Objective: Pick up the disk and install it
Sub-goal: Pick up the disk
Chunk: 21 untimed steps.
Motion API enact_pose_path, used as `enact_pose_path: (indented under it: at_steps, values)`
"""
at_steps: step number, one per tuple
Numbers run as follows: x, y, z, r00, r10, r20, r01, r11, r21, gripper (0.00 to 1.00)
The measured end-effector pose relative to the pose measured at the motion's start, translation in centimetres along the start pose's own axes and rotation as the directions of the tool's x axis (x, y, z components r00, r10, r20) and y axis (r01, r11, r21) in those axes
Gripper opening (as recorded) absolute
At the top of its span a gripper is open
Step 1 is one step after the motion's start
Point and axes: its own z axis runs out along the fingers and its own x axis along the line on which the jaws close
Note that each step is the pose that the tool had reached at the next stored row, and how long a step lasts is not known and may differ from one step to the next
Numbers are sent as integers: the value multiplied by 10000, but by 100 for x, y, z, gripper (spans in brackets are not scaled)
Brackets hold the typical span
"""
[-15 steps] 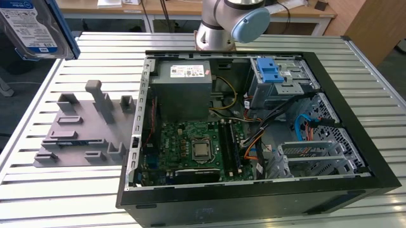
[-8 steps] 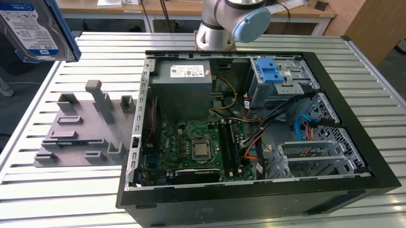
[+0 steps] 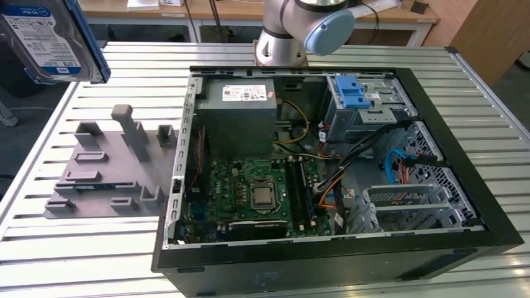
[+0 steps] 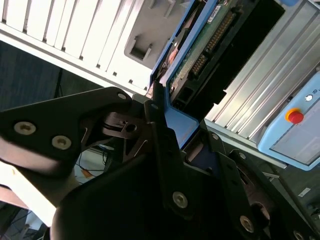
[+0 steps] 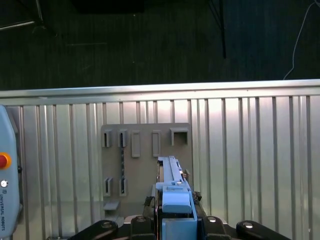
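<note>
The gripper (image 4: 182,131) clamps the disk (image 3: 49,37) edge-on above the grey fixture plate (image 3: 103,177); the drive cage (image 3: 385,99) lies well toward the exterior view's right.

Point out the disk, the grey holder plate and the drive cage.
disk (image 3: 46,43), exterior view, on its white-and-blue label.
grey holder plate (image 3: 108,169), exterior view, on a bare flat part.
drive cage (image 3: 388,99), exterior view, on its silver metal top.
</note>
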Motion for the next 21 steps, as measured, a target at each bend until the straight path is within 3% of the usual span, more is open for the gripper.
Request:
enact_pose_path:
  at_steps: [9, 21]
  values:
    - [7, -10, -133, 10000, -1, -1, 1, 10000, -2, 37]
    - [119, -51, -170, 10000, 3, -1, -3, 10000, -2, 37]
